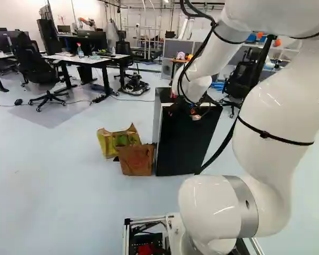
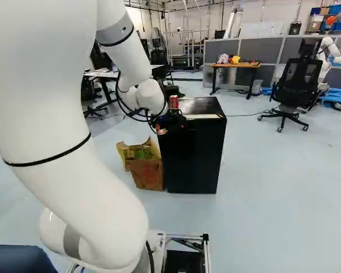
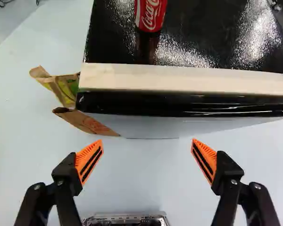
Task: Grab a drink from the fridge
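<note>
Can (image 2: 174, 102), red, upright on the fridge (image 2: 194, 159), upper middle of the right base view; the gripper (image 2: 169, 119) has its fingers (image 3: 88, 161) wide apart, the fridge's pale edge ahead, the can beyond; paper bags (image 1: 136, 160) beside the fridge, left of centre in the left base view

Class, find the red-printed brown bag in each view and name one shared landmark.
Left base view: brown bag, slightly left of middle, beside the fridge.
Right base view: left of middle, beside the fridge.
Wrist view: ahead of the gripper, partly hidden by the fridge's corner.
Shared landmark: the black fridge.
</note>
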Robot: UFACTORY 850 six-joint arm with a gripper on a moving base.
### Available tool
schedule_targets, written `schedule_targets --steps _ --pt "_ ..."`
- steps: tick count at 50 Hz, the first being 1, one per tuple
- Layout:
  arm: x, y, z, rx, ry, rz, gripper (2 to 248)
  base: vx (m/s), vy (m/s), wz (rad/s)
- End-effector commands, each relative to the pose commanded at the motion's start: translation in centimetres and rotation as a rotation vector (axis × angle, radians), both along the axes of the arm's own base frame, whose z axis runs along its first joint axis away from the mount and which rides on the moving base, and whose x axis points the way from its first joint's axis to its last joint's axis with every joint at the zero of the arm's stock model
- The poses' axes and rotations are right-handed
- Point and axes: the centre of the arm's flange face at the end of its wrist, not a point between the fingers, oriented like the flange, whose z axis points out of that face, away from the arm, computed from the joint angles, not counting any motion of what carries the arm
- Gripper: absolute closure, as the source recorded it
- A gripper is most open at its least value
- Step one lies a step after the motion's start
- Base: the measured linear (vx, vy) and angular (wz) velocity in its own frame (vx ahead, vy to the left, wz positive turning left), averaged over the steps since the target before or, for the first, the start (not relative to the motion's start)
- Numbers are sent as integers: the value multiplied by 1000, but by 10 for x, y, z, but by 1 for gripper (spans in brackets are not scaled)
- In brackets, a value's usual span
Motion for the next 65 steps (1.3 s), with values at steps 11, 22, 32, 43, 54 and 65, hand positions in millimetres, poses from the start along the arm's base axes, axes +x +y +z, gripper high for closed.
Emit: schedule_targets --steps 11,22,32,43,54,65 --pt "5 -1 5 4 -81 -16 3 0 0 0" --pt "10 -2 10 9 -162 -35 3 0 0 0" --pt "15 -3 15 11 -237 -54 3 0 0 0" --pt "19 -4 20 13 -316 -75 3 0 0 0" --pt "24 -6 19 13 -375 -94 3 0 0 0" --pt "30 -7 12 7 -413 -98 3 0 0 0"
